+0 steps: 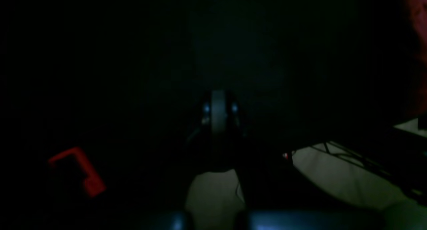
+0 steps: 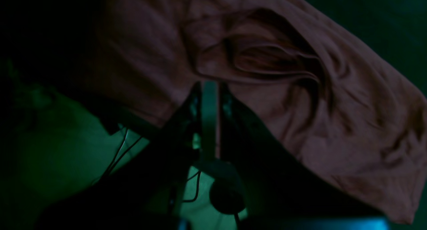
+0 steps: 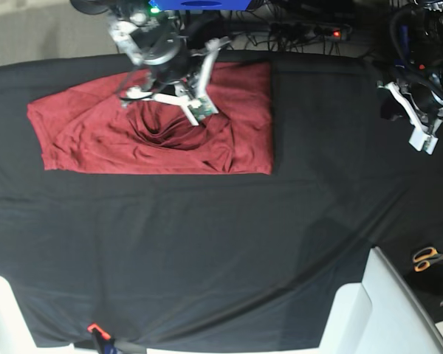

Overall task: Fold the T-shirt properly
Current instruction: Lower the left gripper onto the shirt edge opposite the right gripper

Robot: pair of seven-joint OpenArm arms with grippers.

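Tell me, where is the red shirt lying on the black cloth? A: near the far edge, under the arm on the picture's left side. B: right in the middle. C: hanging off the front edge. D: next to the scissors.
A: in the base view the T-shirt lies flat near the far edge of the black cloth, with the right gripper over its bunched middle, far from the scissors.

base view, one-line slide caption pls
Right gripper over the rumpled red T-shirt on the black cloth.

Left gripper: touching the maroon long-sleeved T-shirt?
Apart. Base view shows the left gripper at the table's far side, with bare black table cloth between it and the maroon T-shirt.
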